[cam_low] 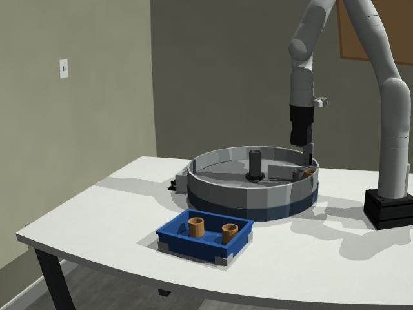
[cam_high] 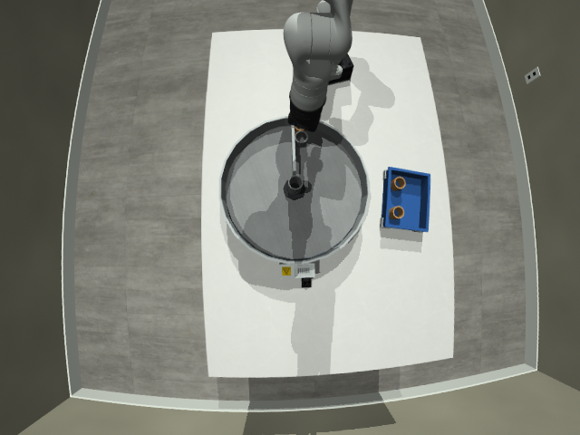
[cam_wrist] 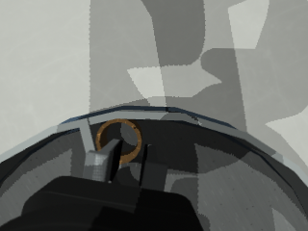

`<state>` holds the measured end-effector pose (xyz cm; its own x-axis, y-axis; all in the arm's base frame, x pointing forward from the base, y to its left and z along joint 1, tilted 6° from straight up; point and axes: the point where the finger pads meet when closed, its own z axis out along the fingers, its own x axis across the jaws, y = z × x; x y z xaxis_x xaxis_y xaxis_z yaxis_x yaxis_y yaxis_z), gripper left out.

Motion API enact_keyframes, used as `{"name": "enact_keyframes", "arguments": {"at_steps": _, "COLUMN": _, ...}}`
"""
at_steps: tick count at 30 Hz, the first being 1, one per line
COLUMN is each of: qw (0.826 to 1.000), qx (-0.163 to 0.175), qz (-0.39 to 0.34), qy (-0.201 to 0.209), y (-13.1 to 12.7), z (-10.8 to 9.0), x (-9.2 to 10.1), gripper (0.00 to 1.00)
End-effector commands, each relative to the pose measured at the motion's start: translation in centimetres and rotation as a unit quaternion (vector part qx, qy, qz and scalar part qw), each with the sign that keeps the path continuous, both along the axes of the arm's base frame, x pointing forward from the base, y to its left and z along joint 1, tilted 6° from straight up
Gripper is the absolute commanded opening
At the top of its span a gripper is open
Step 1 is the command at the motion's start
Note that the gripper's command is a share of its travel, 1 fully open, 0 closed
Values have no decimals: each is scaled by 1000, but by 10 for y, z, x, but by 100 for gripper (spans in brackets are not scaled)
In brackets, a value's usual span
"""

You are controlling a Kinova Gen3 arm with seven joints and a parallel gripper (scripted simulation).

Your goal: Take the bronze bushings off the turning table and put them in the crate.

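While upright above the rim | fingers [cam_low: 308, 165] point down, parted

The gripper [cam_high: 299, 130] [cam_low: 307, 165] [cam_wrist: 132, 156] points downward, fingers partly open.

Wall outlet [cam_high: 532, 74], light switch [cam_low: 63, 68], brown board [cam_low: 377, 30] — perhaps cork

The top view looks steeply down on the whole white table [cam_high: 262, 327] [cam_low: 110, 213]; the exterior view faces it obliquely from nearer the blue crate's [cam_high: 414, 203] [cam_low: 191, 250] side. The wrist view looks closely down at the turntable's rim [cam_high: 364, 206] [cam_low: 246, 187] [cam_wrist: 149, 115], which all share.
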<state>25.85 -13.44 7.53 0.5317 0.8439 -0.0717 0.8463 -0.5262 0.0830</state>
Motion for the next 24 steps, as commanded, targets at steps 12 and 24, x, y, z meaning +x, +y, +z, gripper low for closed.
{"name": "enact_keyframes", "arguments": {"at_steps": 12, "qw": 1000, "qx": 3, "qz": 0, "qy": 8, "y": 1, "z": -8, "x": -5, "gripper": 45}}
{"name": "enact_keyframes", "arguments": {"at_steps": 24, "qw": 1000, "qx": 3, "qz": 0, "qy": 8, "y": 1, "z": -12, "x": -5, "gripper": 45}}
